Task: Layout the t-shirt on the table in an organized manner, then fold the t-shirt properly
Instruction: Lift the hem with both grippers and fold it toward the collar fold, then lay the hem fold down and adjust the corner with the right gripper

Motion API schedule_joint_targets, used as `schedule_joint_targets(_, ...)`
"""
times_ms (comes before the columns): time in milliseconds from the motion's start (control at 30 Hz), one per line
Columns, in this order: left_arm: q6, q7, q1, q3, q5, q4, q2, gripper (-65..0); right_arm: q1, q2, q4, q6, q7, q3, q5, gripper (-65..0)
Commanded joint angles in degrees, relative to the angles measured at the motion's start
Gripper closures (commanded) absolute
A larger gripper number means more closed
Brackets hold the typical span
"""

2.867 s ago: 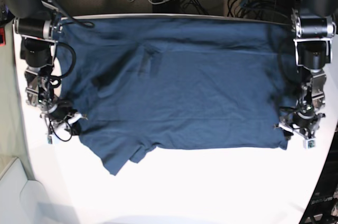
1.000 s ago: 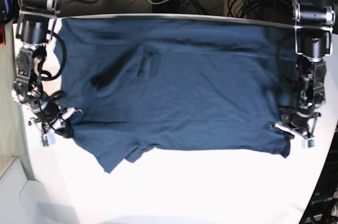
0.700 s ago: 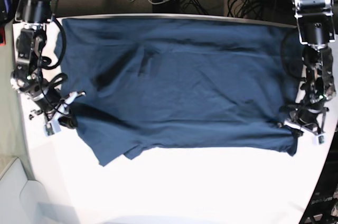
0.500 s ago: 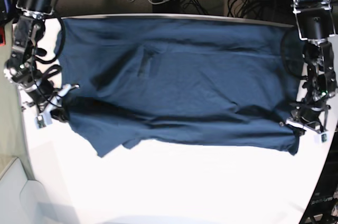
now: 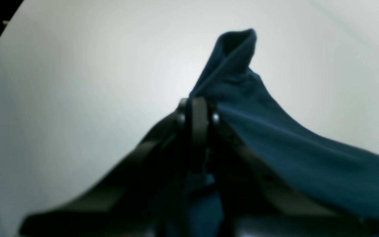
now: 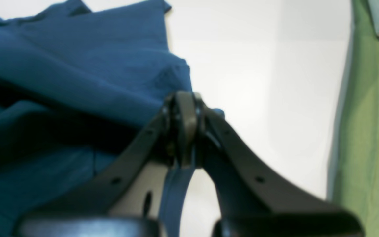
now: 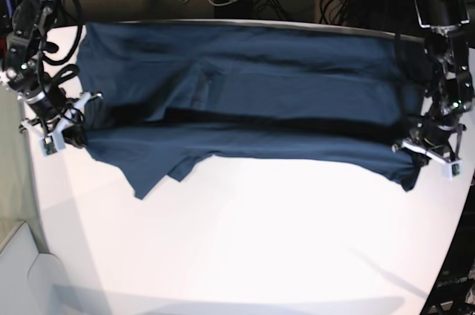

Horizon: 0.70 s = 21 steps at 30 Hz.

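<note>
A close view along the right gripper (image 6: 184,131), its two dark jaws pressed together on a fold of the wrinkled navy-blue cotton t-shirt (image 6: 77,72). The cloth spreads to the left, lifted and creased with a deep shadowed fold. Behind it lies the smooth white table (image 6: 252,82). A pale green surface (image 6: 370,131) fills the right edge.

Matt cloth t-shirt (image 7: 252,99), smooth table (image 7: 260,241)

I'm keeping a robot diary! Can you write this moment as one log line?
left end effector: shut on t-shirt edge | right end effector: shut on t-shirt edge | near edge lifted above table
</note>
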Motion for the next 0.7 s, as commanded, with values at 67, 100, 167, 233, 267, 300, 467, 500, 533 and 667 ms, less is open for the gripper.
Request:
schedule_joint_targets(67,-0.02,-1.48,0.7,-0.47,-0.33,1.32,-1.35,-0.2,-0.57,0.38,1.0,-0.25,1.28,1.43,0.65,0.0)
schedule_joint_targets(100,-0.02,-1.48,1.32,-0.47,-0.33,1.06,-1.35,-0.2,-0.83,-0.23,0.91,-0.25,1.36,1.87,0.65,0.0)
schedule_joint_targets(167,-0.02,-1.39,2.11,-0.47,-0.33,0.88,-1.44,-0.2,-0.92,-0.67,0.65,-0.25,1.28,2.66,0.65,0.0)
schedule_joint_targets(233,-0.02,-0.25,2.9,-0.47,-0.33,0.97,-1.44,-0.2,-1.01,-0.85,0.65,-0.25,1.01,3.19,0.65,0.0)
schedule_joint_targets(267,-0.02,0.54,2.99,-0.47,-0.33,1.32,-1.44,-0.2,-1.36,-1.2,0.65,-0.25,1.01,3.19,0.65,0.0)
schedule_joint_targets(300,-0.02,1.42,2.99,-0.64,-0.33,1.5,-1.44,-0.2,-1.8,-1.29,1.0,-0.25,1.19,3.19,0.65,0.0)
schedule_joint_targets(467,-0.1,7.4,2.99,-8.47,-0.33,3.17,-0.82,-0.2,-2.86,-1.11,1.18,-0.25,1.36,3.19,0.65,0.0)
schedule_joint_targets(500,-0.19,8.54,2.9,-9.61,-0.33,4.05,-0.82,-0.2,-2.94,-1.11,1.44,-0.25,1.36,3.54,0.65,0.0)
schedule_joint_targets(533,-0.19,9.51,2.9,-10.4,-0.33,5.02,-0.82,-0.2,-3.12,-1.11,1.79,-0.25,1.36,4.25,0.65,0.0)
schedule_joint_targets(667,-0.19,12.58,2.9,-11.28,-0.33,8.18,-0.91,-0.2,-4.17,-2.43,5.13,-0.25,0.84,6.36,0.56,0.0)
